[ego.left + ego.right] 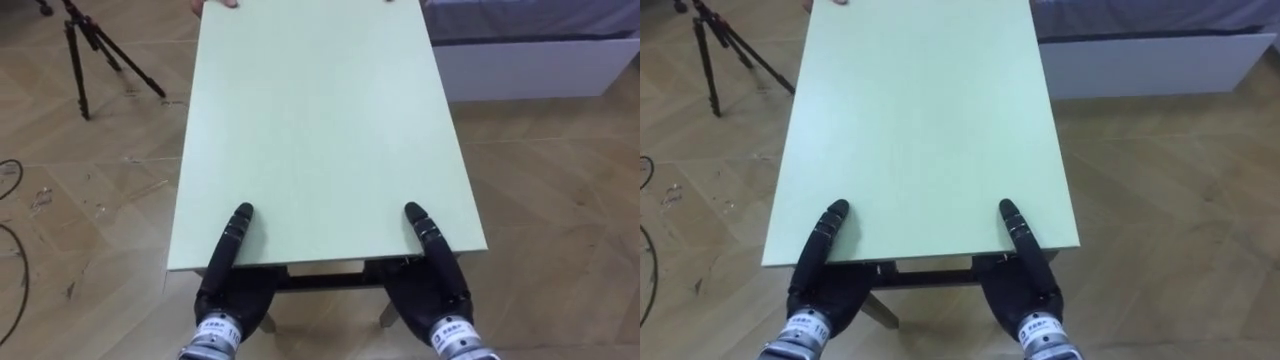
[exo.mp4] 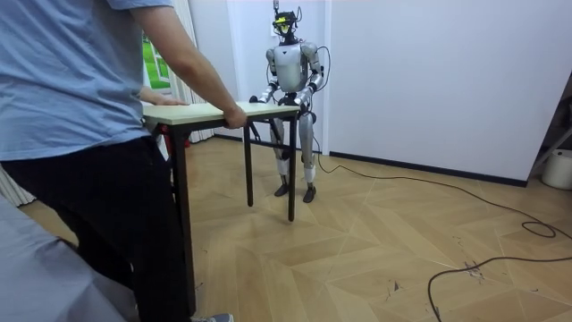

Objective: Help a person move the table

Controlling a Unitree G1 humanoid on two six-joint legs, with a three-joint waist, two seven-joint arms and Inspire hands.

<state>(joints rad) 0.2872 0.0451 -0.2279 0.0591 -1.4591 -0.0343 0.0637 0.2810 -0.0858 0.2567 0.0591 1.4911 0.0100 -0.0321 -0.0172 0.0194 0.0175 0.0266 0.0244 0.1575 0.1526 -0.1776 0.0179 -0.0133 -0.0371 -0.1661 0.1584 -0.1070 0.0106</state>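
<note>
A pale green table point(image 1: 320, 120) stretches away from me, with dark legs in the room view point(image 2: 291, 170). My left hand point(image 1: 232, 290) and right hand point(image 1: 432, 285) clamp its near edge at the two corners. Each thumb lies on top and the rest of the hand reaches under the tabletop. At the far end a person point(image 2: 80, 134) in a blue shirt grips the other edge with a hand point(image 2: 235, 116). The fingertips of the person's hand point(image 1: 215, 3) peek in at the top. I stand upright close to a white wall.
A black tripod point(image 1: 100, 50) stands on the wooden floor to the far left of the table. A white bed base point(image 1: 530, 65) with a grey mattress lies to the far right. Dark cables point(image 2: 483, 268) run across the floor.
</note>
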